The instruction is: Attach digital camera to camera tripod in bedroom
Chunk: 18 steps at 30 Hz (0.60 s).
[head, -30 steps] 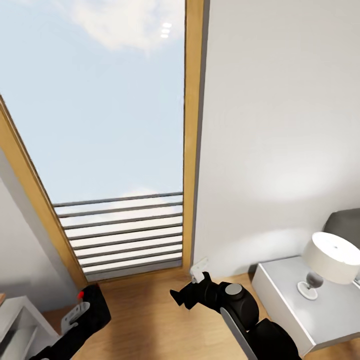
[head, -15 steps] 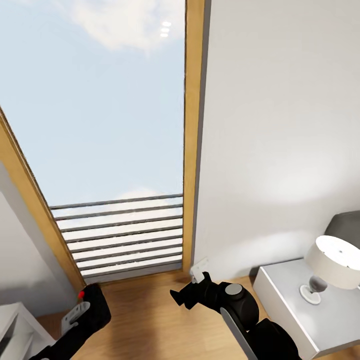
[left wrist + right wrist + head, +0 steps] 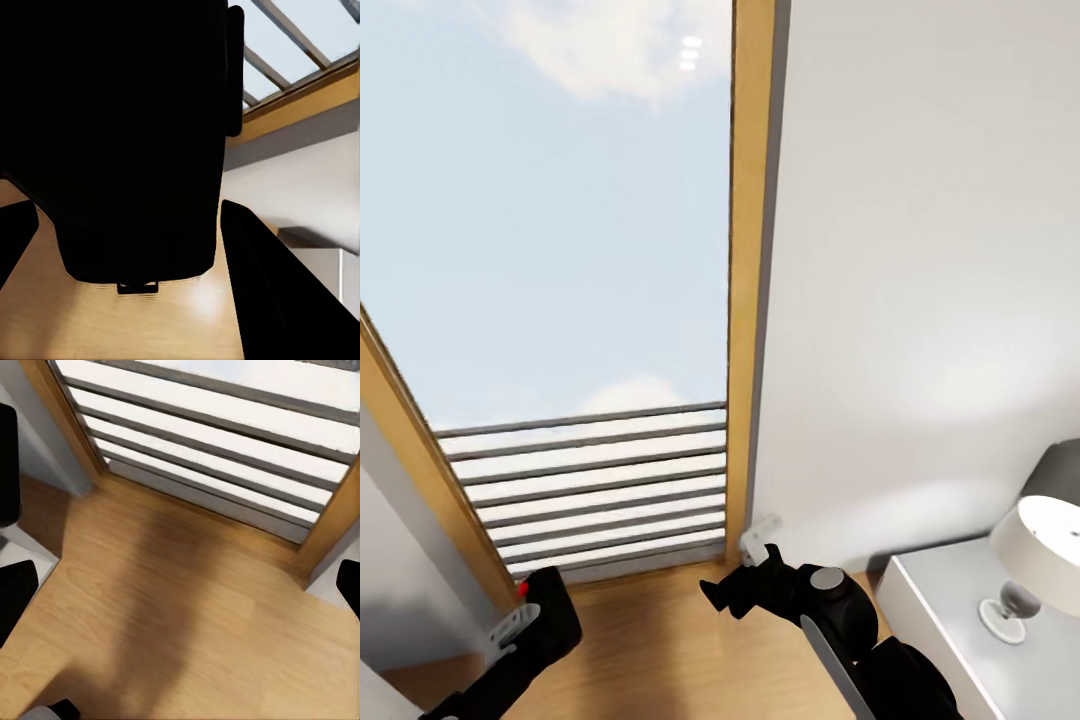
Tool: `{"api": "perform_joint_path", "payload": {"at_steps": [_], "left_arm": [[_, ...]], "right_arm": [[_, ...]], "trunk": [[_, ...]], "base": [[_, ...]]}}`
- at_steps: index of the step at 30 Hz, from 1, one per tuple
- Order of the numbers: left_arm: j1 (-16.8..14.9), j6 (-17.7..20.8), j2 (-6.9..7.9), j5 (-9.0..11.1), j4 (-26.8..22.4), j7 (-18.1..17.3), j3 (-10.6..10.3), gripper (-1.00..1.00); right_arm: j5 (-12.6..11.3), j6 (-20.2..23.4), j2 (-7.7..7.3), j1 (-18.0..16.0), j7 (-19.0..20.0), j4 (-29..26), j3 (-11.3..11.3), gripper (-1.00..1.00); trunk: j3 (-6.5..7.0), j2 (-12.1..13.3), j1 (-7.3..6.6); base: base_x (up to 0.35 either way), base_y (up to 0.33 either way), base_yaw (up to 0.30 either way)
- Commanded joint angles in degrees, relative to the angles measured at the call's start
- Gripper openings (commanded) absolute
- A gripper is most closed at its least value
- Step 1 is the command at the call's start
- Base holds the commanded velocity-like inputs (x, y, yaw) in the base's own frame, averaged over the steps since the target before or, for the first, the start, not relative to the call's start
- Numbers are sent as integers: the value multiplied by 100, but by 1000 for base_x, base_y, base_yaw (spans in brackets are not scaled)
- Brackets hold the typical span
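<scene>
1. Head view: tall window (image 3: 560,250) with a tan wood frame, sky and cloud behind the glass, and a band of grey horizontal bars (image 3: 585,490) across its lower part.
2. Plain matte white wall (image 3: 930,250) to the right of the frame. Light wood plank floor (image 3: 660,650) below, smooth with faint grain.
3. Lower right: white boxy nightstand (image 3: 950,640) with a flat top. On it a table lamp (image 3: 1045,560) with a cream drum shade and a rounded grey base. A dark grey headboard corner (image 3: 1060,465) sits behind the lamp.
4. Left gripper (image 3: 525,625) low at the left of the head view, black with a pale perforated bracket. The digital camera (image 3: 550,610) is in it: black boxy body, red dot showing at the top edge.
5. Left wrist view: camera body (image 3: 120,135) is a big black rounded block between the two dark fingers (image 3: 262,277), clamped on both sides, floor behind it.
6. Right gripper (image 3: 745,585) low centre, black with black tips, holding nothing. In the right wrist view the fingers (image 3: 15,592) sit at opposite edges, spread wide over bare floor and the window bars.
</scene>
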Motion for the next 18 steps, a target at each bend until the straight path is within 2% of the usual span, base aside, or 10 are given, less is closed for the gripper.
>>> {"api": "perform_joint_path", "payload": {"at_steps": [1,8,13,18], "left_arm": [[-4,40,-2,15,-4,-17,12,-100],[-4,40,-2,15,-4,-11,12,-100],[-7,40,-2,15,-4,-10,11,-100],[-5,40,-2,15,-4,-10,10,-100]], "right_arm": [[-17,25,-3,-7,-3,-6,4,100],[-17,27,-2,-7,-3,-6,4,100],[-17,26,-2,-6,-3,-6,4,100],[-17,25,-2,-5,-8,-6,9,100]], "trunk": [[-9,-8,5],[-9,-8,5],[-9,-8,5],[-9,-8,5]], "base": [[308,0,0],[256,0,0],[94,0,-6],[30,0,-136]]}}
